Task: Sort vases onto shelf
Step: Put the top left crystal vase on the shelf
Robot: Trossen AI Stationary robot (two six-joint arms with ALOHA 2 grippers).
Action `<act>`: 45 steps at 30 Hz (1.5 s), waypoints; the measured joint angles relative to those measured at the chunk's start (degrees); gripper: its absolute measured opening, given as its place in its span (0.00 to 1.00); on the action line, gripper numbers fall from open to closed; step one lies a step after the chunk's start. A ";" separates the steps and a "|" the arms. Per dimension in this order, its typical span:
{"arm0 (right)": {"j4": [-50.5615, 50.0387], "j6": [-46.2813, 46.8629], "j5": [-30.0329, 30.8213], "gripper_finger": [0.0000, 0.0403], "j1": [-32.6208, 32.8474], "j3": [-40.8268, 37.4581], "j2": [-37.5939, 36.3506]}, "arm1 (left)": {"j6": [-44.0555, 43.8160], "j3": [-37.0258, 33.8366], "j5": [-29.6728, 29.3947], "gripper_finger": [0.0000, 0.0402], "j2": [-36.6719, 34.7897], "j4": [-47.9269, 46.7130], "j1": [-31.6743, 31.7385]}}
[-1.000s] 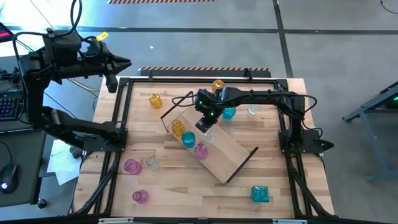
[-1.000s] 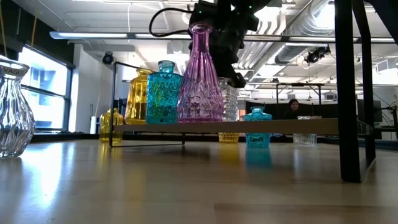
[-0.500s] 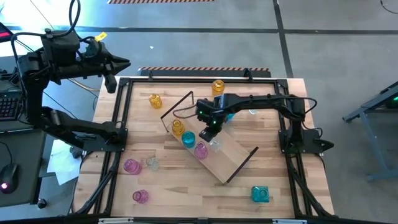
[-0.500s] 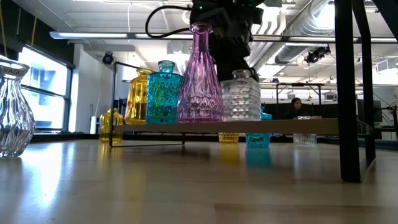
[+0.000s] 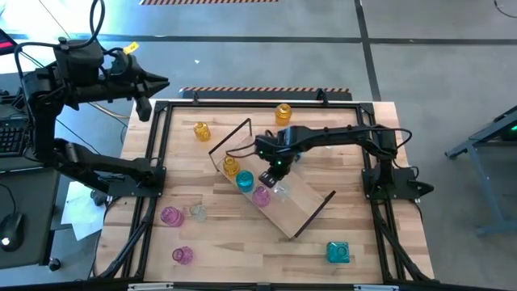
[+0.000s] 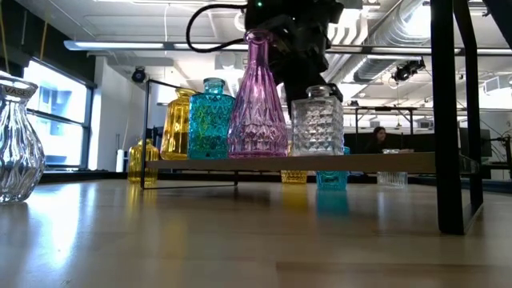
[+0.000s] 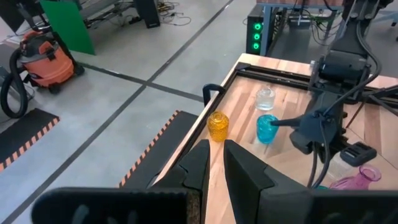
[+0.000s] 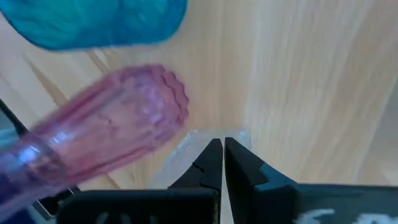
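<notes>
The shelf (image 5: 300,204), a light-wood board with black end loops, lies slantwise mid-table. Along it stand an amber vase (image 5: 231,166), a teal vase (image 5: 244,179), a tall pink vase (image 5: 261,195) and a clear faceted vase (image 6: 318,120), each on its base. My right gripper (image 8: 222,149) is at the clear vase, shut against its side. My left gripper (image 7: 216,163) is shut and raised beyond the table's far left corner. Loose vases stand around the table, among them an amber one (image 5: 201,131) and a teal one (image 5: 338,252). My right gripper touches the clear vase at its side with the two shut fingers, coming from above and pointing down. The vase stands upright with its base on the shelf board (image 6: 317,157), right beside the pink vase (image 6: 258,104).
Two pink vases (image 5: 170,215) (image 5: 182,255) and a clear one (image 5: 196,212) stand near the table's left near corner. An amber vase (image 5: 283,111) is near the far edge, and a teal vase (image 7: 267,127) sits beside the right arm. The shelf's right half is bare board.
My right gripper has pushed the clear vase along the shelf toward the table's near edge, from behind the pink vase to beside it. The vase still stands on the board. The left arm has kept still.
</notes>
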 joint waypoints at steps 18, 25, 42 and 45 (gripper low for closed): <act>-8.52 5.47 6.22 0.00 2.26 0.00 -1.98 | -0.03 0.00 -0.07 0.09 -1.63 -2.16 0.00; -13.25 10.11 14.62 0.00 2.31 0.00 -5.31 | -0.05 0.00 -0.07 0.09 -1.63 -2.14 0.02; -15.62 15.43 13.24 0.00 5.33 0.02 -7.21 | -0.05 0.00 -0.02 0.09 -2.74 -2.67 0.00; -15.83 16.18 13.51 0.00 5.99 0.02 -7.21 | -0.05 0.00 -0.02 0.09 -3.15 -2.65 0.00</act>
